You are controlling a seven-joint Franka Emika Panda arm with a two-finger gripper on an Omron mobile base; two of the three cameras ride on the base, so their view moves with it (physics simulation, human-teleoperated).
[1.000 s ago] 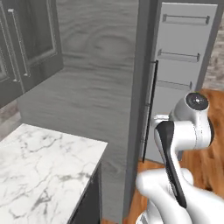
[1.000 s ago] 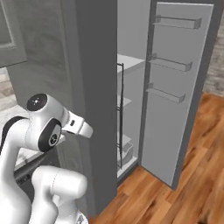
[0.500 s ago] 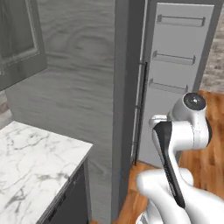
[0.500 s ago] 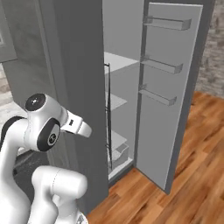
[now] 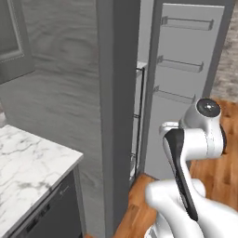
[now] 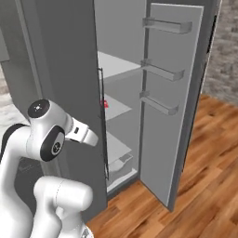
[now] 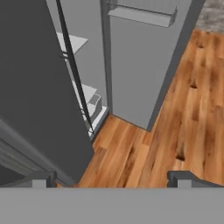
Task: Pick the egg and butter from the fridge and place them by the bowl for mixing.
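Note:
The fridge (image 6: 65,69) is a tall dark grey appliance standing open, its door (image 6: 172,97) swung out to the right. Pale grey shelves (image 6: 116,65) show inside, and a small red packet (image 6: 106,103) lies on the middle one. The fridge's dark side (image 5: 118,116) and its door (image 5: 181,93) also face the left base view. My gripper (image 7: 111,179) is open with nothing between its fingertips (image 7: 41,178). It hangs above the wood floor, in front of the fridge's lower shelves (image 7: 87,94). The egg, the butter and the bowl are out of view.
A white marble counter (image 5: 28,162) with a dark panel (image 5: 51,214) below it lies at the lower left. Wood-grain grey cabinets (image 5: 56,56) stand left of the fridge. Wood floor (image 6: 204,162) stretches to the right of the open door, with racks (image 6: 160,72) on the door's inner face.
The whole picture has shifted: the base has moved rightward towards the fridge opening, so more of the interior shows. The arm keeps its pose and the gripper stays open.

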